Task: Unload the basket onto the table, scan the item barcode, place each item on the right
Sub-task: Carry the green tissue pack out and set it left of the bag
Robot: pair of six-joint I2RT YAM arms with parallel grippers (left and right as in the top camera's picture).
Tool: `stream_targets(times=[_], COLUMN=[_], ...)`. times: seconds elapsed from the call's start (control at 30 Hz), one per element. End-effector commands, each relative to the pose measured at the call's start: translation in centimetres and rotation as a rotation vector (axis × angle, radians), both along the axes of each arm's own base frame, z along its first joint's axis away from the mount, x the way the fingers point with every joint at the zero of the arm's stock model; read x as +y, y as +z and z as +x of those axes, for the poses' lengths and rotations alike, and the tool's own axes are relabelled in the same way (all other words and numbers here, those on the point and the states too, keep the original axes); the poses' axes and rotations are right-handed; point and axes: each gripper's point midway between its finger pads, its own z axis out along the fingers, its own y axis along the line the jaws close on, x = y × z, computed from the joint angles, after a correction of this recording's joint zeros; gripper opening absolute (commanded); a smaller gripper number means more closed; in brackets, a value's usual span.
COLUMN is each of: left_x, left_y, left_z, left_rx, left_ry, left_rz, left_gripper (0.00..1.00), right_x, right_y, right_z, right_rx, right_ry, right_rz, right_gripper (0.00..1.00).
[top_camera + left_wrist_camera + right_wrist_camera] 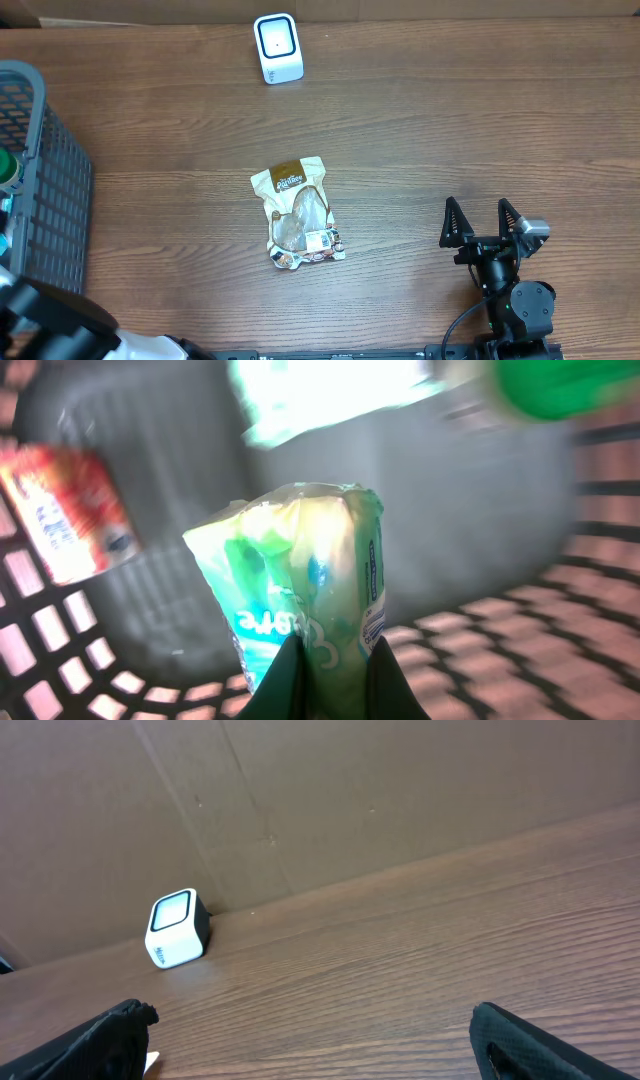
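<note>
Left gripper pinching green-white plastic pouch inside grey mesh basket; right gripper standing open, empty; white cube scanner waiting; scan pending.

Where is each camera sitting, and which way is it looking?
Overhead: above the brown wooden table, looking straight down at the white box-shaped scanner, cream-and-brown snack bag and grey plastic basket; the open right gripper shows lower right.
Left wrist: on the left arm, looking into the basket; the left gripper is shut on a pale green plastic packet.
Right wrist: on the right arm, low over the table, facing the scanner and cardboard wall; its black fingers show, wide apart.
Shared: overhead and right wrist both see the scanner.
</note>
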Motion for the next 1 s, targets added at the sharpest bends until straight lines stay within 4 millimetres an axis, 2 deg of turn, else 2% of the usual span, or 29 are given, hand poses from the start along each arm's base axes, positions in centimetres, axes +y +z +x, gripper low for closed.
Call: stream_targets(times=[0.0, 0.13, 0.2, 0.27, 0.37, 0.43, 0.53, 0.6, 0.63, 0.7, 0.8, 0.97], left_x=[-3.0, -7.1, -10.0, -13.7, -19.2, -22.3, -26.0, -28.4, -30.0, -31.7, -33.1, -33.9], left_y=[8.7, 14.9, 17.3, 19.3, 20.8, 20.5, 18.6, 16.3, 14.1, 11.0, 6.1, -1.4], left_z=[3.6, 5.3, 5.7, 6.1, 6.2, 6.0, 5.6, 5.5, 5.3, 5.1, 4.8, 3.3], left_rx=[-0.268, -0.412, -0.463, -0.505, -0.54, -0.522, -0.431, -0.349, -0.281, -0.19, -0.056, 0.145], left_ry=[-0.139, -0.26, -0.34, -0.462, -0.649, -0.742, -0.864, -0.953, -1.016, -1.061, -1.073, -1.051], left_rz=[0.107, 0.221, 0.266, 0.309, 0.326, 0.317, 0.283, 0.243, 0.208, 0.159, 0.112, 0.03], left_gripper=[0.04, 0.04, 0.04, 0.04, 0.04, 0.04, 0.04, 0.04, 0.04, 0.04, 0.05, 0.04], right_x=[-0.1, -0.1, -0.1, -0.1, -0.1, -0.1, -0.1, -0.1, -0.1, -0.1, -0.1, -0.1], right_y=[-0.2, -0.2, -0.2, -0.2, -0.2, -0.2, -0.2, -0.2, -0.2, -0.2, -0.2, -0.2], right_z=[0.0, 0.0, 0.0, 0.0, 0.0, 0.0, 0.0, 0.0, 0.0, 0.0, 0.0, 0.0], right_rx=[-0.003, -0.003, -0.003, -0.003, -0.003, -0.003, -0.003, -0.003, -0.003, -0.003, -0.003, -0.003], right_ry=[-0.004, -0.004, -0.004, -0.004, -0.004, -0.004, -0.004, -0.004, -0.004, -0.004, -0.004, -0.004], right_rz=[0.001, 0.001, 0.001, 0.001, 0.001, 0.001, 0.001, 0.001, 0.001, 0.001, 0.001, 0.001], right_gripper=[1.0, 1.0, 1.0, 1.0, 1.0, 1.0, 1.0, 1.0, 1.0, 1.0, 1.0, 1.0])
